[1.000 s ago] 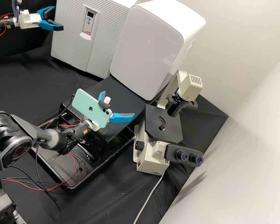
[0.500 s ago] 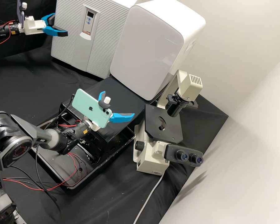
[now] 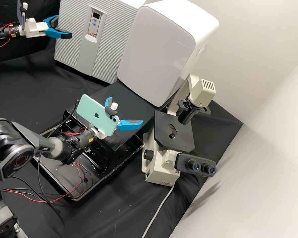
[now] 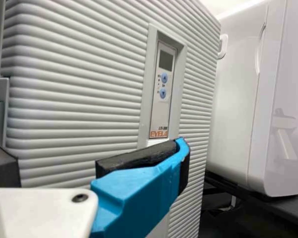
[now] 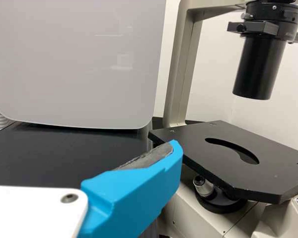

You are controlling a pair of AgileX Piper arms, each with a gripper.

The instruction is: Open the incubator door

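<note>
currently, the blue-fingered left gripper (image 3: pixel 64 26) is hovering, fingers apart, by the ribbed grey plastic rectangular incubator door (image 3: pixel 112 43); it should be hooking gently sideways.

A laboratory: an inverted microscope (image 3: pixel 162 168) and an incubator (image 3: pixel 114 36) share a black-draped bench (image 3: pixel 125 205).
The microscope says it most clearly, with paired eyepieces (image 3: pixel 194 165), a vented lamp housing (image 3: pixel 201 93) and a dark condenser barrel (image 5: pixel 260 69) above a flat black stage (image 3: pixel 172 134); the right wrist view shows an objective (image 5: pixel 203 185) beneath the stage's curved slot. The incubator adds its finely ribbed grey front and a narrow control panel (image 3: pixel 93 30) bearing a small display and two blue buttons. Near it stands a white cabinet (image 3: pixel 152 49) with a smooth, round-cornered front, and plain pale wall (image 3: pixel 268 142) rises behind the bench.
</note>
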